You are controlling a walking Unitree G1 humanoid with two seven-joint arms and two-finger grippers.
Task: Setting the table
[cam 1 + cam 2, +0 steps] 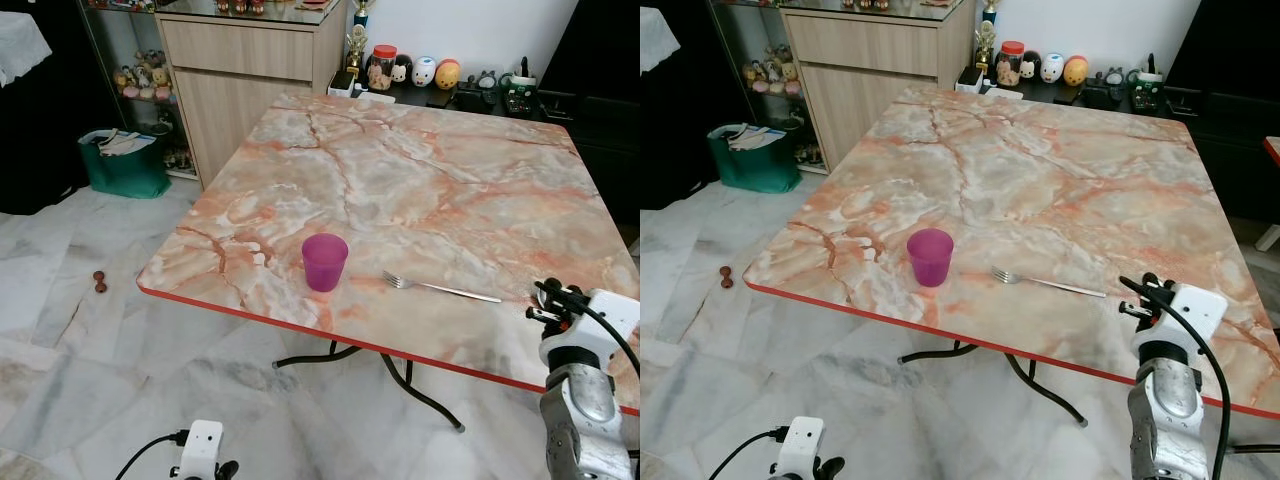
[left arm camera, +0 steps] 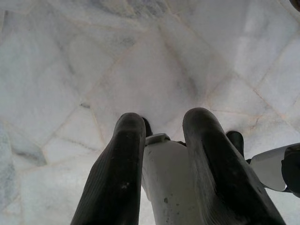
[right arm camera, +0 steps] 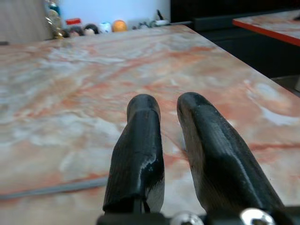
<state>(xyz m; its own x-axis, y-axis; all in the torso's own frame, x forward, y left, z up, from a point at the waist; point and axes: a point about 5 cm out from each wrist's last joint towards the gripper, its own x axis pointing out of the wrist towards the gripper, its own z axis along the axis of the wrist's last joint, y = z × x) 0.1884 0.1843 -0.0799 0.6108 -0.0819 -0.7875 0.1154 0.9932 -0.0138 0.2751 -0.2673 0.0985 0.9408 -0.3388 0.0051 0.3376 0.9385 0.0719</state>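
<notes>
A purple plastic cup stands upright near the front edge of the marble-patterned table. A metal fork lies flat to its right, tines toward the cup. My right gripper hovers low over the table's front right corner, a short way right of the fork's handle. Its fingers are almost together with nothing between them, and the fork appears as a grey line beside them. My left gripper hangs low over the floor, fingers apart and empty.
A wooden cabinet stands beyond the table's far left corner. Jars and figurines line a low dark unit behind the table. On the marble floor at the left are a green bag and a small brown object. The table's black legs show underneath.
</notes>
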